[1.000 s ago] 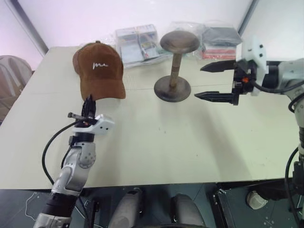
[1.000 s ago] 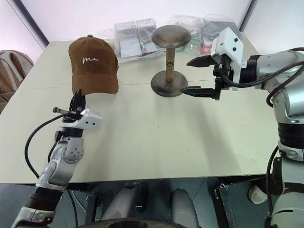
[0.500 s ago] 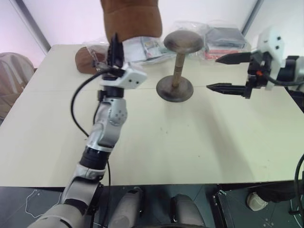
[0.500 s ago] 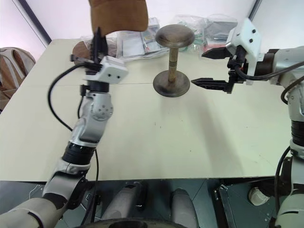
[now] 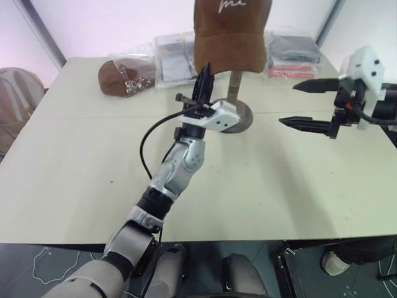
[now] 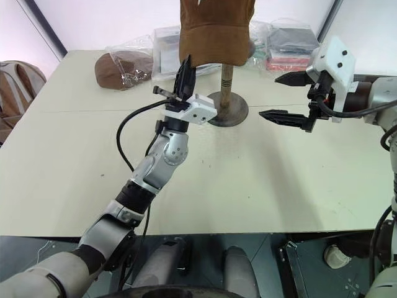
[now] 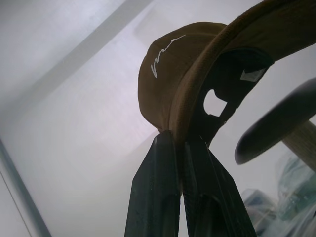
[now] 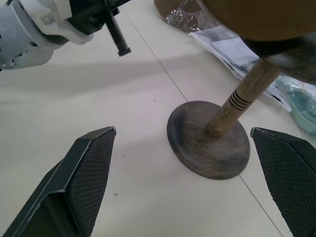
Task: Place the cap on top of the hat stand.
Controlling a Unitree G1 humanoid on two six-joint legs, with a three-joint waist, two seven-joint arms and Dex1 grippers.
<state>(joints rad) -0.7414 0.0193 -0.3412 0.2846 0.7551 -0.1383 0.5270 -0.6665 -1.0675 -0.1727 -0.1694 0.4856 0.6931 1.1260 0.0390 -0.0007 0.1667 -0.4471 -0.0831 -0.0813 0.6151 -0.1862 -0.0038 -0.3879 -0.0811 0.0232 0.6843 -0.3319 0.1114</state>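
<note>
Item 1, the cap: brown, white cursive stitching on its front. I see it raised off the table, directly above my left gripper, brim downward. In the left wrist view the two black fingers are pressed together on the brim's edge, so the left claw is clamped on the cap. The cap hangs in front of and over the stand's domed top, which shows just beside the cap's inside in the wrist view; I cannot tell whether they touch.

Item 2, the hat stand: dark wooden, slim ringed post, round disc base flat on the table. The base sits just behind the left gripper's white housing.

Item 3, right gripper: level, to the right of the stand, pointing toward it, apart from it. Its jaws stand wide, nothing between them; the right wrist view frames the stand's base between the two fingers.

Item 4, background stock: a second brown cap in clear plastic at the table's far left, and bagged packets along the far edge behind the stand.
</note>
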